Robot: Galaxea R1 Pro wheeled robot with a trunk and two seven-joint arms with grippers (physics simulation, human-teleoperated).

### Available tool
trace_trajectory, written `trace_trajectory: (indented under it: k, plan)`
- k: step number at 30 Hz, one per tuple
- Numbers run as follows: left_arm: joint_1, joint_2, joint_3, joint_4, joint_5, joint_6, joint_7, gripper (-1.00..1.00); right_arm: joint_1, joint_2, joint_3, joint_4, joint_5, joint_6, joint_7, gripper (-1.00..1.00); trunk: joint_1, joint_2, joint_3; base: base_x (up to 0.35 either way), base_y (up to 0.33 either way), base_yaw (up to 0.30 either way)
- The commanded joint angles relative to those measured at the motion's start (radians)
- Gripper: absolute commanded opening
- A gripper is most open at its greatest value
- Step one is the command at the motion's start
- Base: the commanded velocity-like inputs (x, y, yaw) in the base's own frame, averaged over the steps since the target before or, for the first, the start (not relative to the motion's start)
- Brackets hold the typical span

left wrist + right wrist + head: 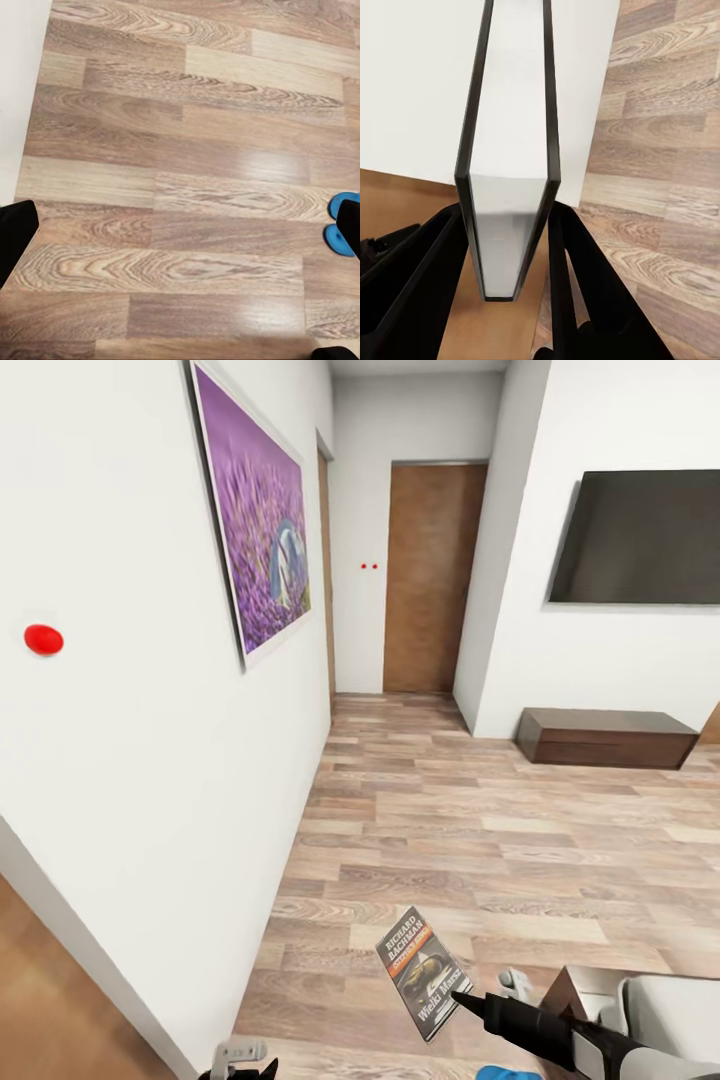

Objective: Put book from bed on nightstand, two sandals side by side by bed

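Wood-plank floor lies under you, right claw pinching the book, left claw spread

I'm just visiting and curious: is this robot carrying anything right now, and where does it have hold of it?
Yes. The right gripper pinches the book at one corner edge, a finger on each cover. The left gripper looks empty.

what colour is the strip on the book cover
Orange, across the dark cover of the book; head view shows it best.
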Motion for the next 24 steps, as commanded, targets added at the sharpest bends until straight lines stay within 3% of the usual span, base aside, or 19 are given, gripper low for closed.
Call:
trace_trajectory:
  k: [1,24]
  plan:
    - [-0.001,0.0,0.008,0.001,-0.006,-0.003,-0.005,1.0,-0.002,0.001,0.006,0.003,-0.011,0.002,0.005,-1.0,0.001,-0.002,-0.002,0.278,0.136,0.0]
    - [-0.001,0.0,0.009,0.001,-0.005,-0.004,-0.003,1.0,-0.002,0.0,0.006,0.004,-0.011,0.002,0.005,-1.0,0.001,-0.002,-0.002,0.177,0.018,0.0]
